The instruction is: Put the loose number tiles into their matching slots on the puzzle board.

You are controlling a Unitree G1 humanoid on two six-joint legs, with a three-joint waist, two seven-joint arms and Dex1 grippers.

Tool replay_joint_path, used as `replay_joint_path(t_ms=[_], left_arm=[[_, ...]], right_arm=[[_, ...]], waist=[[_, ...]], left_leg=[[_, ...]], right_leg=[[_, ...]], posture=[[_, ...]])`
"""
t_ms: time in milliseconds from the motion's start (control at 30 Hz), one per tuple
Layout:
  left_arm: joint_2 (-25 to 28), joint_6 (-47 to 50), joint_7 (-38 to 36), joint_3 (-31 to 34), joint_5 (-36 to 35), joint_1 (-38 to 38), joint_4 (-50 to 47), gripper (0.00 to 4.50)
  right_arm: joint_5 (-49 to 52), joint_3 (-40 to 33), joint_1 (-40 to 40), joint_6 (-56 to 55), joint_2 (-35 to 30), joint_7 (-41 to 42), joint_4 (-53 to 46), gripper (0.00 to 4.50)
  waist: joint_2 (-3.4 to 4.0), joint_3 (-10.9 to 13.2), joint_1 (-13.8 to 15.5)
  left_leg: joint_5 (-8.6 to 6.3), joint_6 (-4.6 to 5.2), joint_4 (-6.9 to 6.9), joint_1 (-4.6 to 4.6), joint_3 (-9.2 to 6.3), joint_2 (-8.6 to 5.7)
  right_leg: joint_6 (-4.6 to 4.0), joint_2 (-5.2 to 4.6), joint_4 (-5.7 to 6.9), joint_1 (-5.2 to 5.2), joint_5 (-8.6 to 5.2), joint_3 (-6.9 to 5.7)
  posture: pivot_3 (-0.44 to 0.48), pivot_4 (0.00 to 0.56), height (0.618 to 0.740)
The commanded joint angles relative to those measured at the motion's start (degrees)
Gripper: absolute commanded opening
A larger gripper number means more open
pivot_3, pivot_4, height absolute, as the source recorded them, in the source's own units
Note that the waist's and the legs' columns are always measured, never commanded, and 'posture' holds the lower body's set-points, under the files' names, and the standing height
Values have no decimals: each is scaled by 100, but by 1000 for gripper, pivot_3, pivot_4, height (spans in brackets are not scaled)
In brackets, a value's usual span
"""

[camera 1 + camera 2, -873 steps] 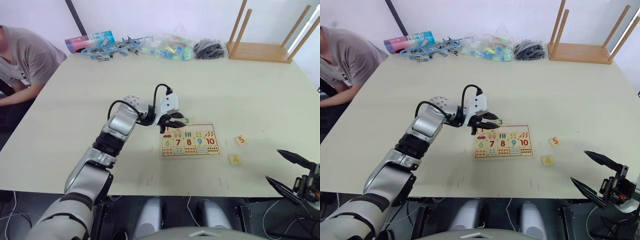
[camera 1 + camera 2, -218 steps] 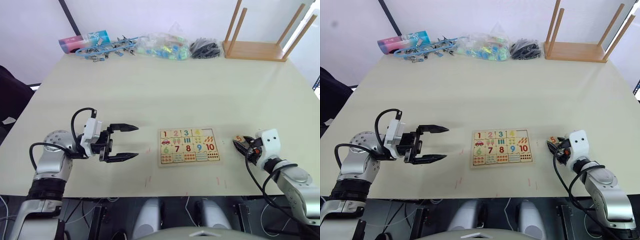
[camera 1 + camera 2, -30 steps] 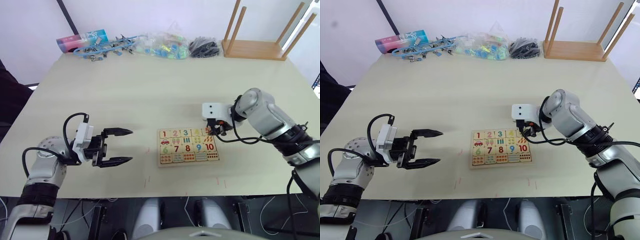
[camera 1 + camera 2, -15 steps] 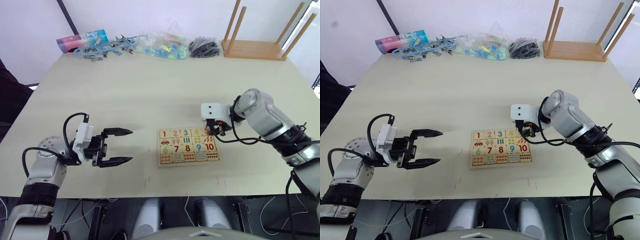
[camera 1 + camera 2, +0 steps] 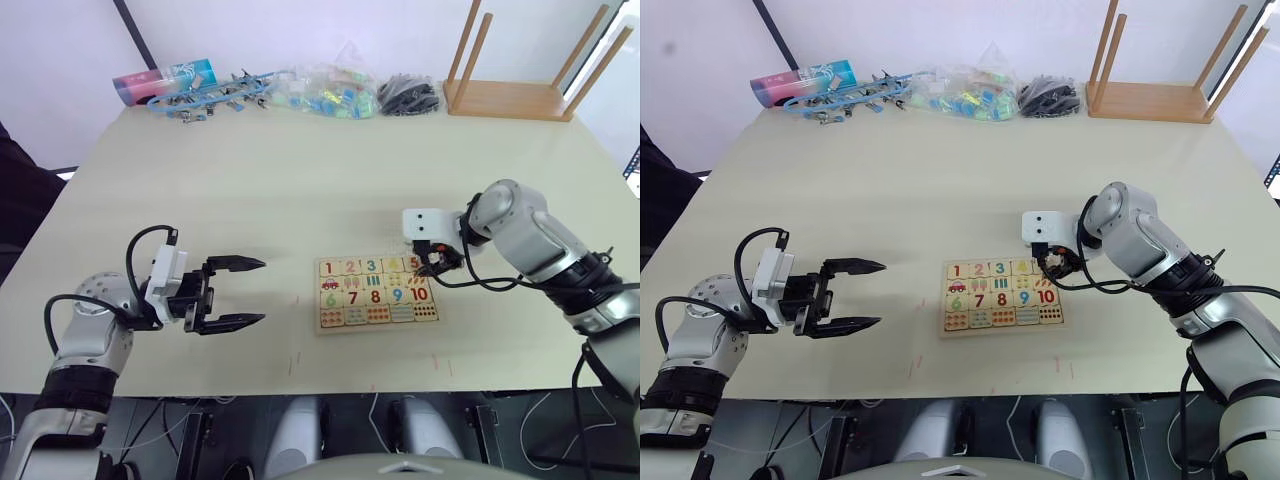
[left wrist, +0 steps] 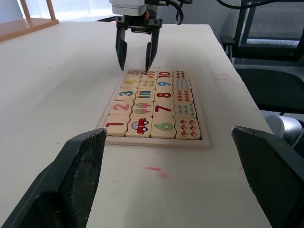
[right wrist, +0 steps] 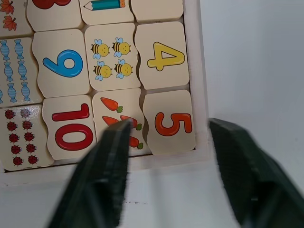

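Note:
The puzzle board (image 5: 377, 293) lies flat near the table's front edge. The number tiles 1 (image 5: 329, 268), 2 (image 5: 350, 267), 3 (image 5: 372, 266), 4 (image 7: 164, 56) and 5 (image 7: 170, 122) lie in the slots of its far row. My right gripper (image 5: 432, 262) hangs over the board's far right corner. It is open, its fingers (image 7: 102, 175) standing either side of the 5 tile without touching it. My left gripper (image 5: 245, 292) is open and holds nothing, a short way left of the board and pointing at it.
An upturned wooden stool (image 5: 520, 100) stands at the back right. Along the far edge lie a pink and blue box (image 5: 165, 80), blue clips (image 5: 215, 95), a clear bag of coloured pieces (image 5: 330, 95) and a black pile (image 5: 410, 95).
My right gripper has opened and let go of the 5 tile, which now lies in the board's corner slot. The left arm has moved away from the board.

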Motion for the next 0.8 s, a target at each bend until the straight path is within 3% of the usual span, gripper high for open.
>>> replay_joint_path(t_ms=[33, 67, 100, 400, 667, 767, 800], left_arm=[[43, -122, -173, 58, -44, -37, 25, 4500], [47, -135, -173, 52, -48, -38, 42, 4500], [53, -153, -173, 45, -52, -41, 65, 4500], [34, -216, -173, 33, -54, -44, 108, 4500], [3, -206, -173, -9, -34, -151, 173, 4500], [3, -215, -173, -65, -37, -200, 198, 4500], [7, -217, -173, -86, -43, -205, 195, 4500]], right_arm=[[-26, -70, -27, -49, -38, 59, -15, 4012], [-28, -79, -30, -51, -41, 63, -10, 4439], [-20, -106, -41, -46, -48, 67, -3, 4483], [453, -681, 103, -9, -144, 54, -29, 4483], [1096, -1648, 727, -34, -167, -388, -215, 4483], [1441, -2136, 1067, -192, -25, -681, -294, 3631], [1499, -2219, 1144, -226, -4, -753, -319, 3134]], waist=[[0, 0, 1], [0, 0, 1], [0, 0, 0], [0, 1, 3], [-1, 1, 13], [-1, 2, 6], [-1, 1, 5]], left_leg=[[0, 0, 0, 0, 0, 0], [0, 0, 0, 0, 0, 0], [0, 0, 0, 0, 0, 0], [0, 0, 0, -1, 0, 0], [0, 0, -1, -1, 1, 1], [0, 0, -1, -1, 0, 1], [0, 0, -2, -1, 1, 1]], right_leg=[[0, 0, 0, 0, 0, 0], [0, 0, 0, 0, 0, 0], [0, 0, 0, 0, 0, 0], [0, -1, -1, 0, 0, 0], [0, -2, -1, 0, 0, 0], [0, -1, -1, 1, 0, 0], [0, -1, -1, 0, 0, 1]], posture=[[0, 150, 740], [0, 150, 740], [0, 150, 740], [0, 150, 740], [0, 150, 740], [0, 150, 740], [0, 150, 740]])
